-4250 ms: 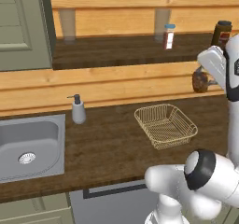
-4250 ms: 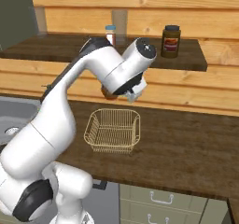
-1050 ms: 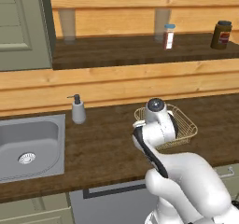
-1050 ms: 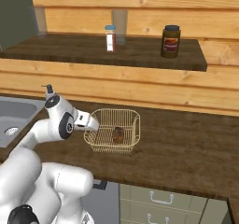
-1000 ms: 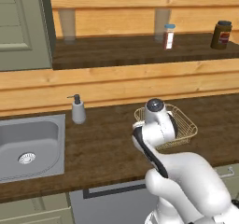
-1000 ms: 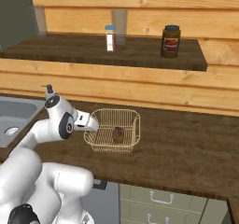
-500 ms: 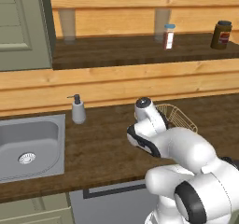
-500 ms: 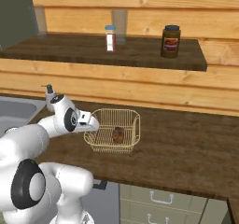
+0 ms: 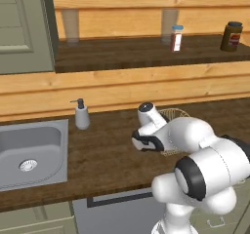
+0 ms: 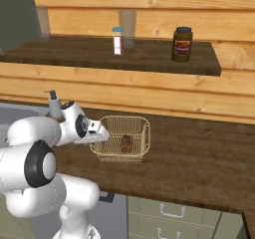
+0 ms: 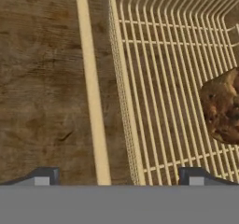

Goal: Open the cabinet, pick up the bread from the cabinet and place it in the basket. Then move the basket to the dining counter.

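Note:
The tan wire basket (image 10: 138, 126) stands on the dark wood worktop, and its far rim (image 9: 177, 112) peeks out behind my arm. The bread (image 10: 126, 143), a small brown lump, lies on the basket's floor; in the hand view the bread (image 11: 223, 107) is at the right edge. My gripper (image 10: 101, 133) is low at the basket's left side. In the hand view the gripper (image 11: 119, 176) is open, one fingertip (image 11: 43, 176) outside the basket's rim (image 11: 91, 87) and the other inside over the mesh. Nothing is held.
A steel sink (image 9: 29, 152) is set into the worktop (image 10: 199, 153) at the left, with a soap dispenser (image 9: 81, 115) beside it. The shelf above carries a dark jar (image 10: 182, 44), a small shaker (image 10: 117, 40) and a glass (image 9: 71, 26). A grey-green cabinet door (image 9: 22, 28) hangs upper left.
The arm has come down from the shelf, and the bread it carried now lies in the basket. Over the last second the hand stays at the basket's left rim while the elbow swings higher.

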{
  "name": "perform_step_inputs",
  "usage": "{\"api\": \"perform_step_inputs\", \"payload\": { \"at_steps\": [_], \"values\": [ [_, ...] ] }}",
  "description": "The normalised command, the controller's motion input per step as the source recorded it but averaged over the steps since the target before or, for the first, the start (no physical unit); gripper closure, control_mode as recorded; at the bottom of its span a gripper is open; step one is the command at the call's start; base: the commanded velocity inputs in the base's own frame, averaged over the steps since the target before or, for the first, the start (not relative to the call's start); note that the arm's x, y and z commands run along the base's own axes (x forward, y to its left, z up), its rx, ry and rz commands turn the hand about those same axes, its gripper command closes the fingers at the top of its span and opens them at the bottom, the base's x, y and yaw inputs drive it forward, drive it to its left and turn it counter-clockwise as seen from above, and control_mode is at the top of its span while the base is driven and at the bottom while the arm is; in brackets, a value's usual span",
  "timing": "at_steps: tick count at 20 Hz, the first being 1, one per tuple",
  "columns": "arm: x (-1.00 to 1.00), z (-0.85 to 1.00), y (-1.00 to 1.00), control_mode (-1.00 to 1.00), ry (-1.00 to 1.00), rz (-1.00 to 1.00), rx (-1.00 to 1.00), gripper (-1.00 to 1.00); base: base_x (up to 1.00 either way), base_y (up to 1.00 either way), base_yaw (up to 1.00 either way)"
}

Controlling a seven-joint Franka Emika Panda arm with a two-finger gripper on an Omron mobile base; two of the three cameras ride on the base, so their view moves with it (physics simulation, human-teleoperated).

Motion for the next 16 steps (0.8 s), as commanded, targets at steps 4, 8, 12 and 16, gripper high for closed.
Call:
{"api": "perform_step_inputs", "payload": {
  "at_steps": [4,8,12,16],
  "values": [
    [0.04,-0.31,-0.32,-1.0,0.0,0.0,0.0,-1.0,0.0,0.0,0.0],
    [0.01,-0.3,-0.18,-1.0,0.04,0.0,0.0,1.0,0.0,0.0,0.0],
    [0.0,-0.1,0.02,-1.0,0.1,0.0,-0.02,1.0,0.0,0.0,0.0],
    [-0.12,0.0,0.0,-1.0,0.01,0.03,-0.15,1.0,0.0,0.0,0.0]
  ]
}}
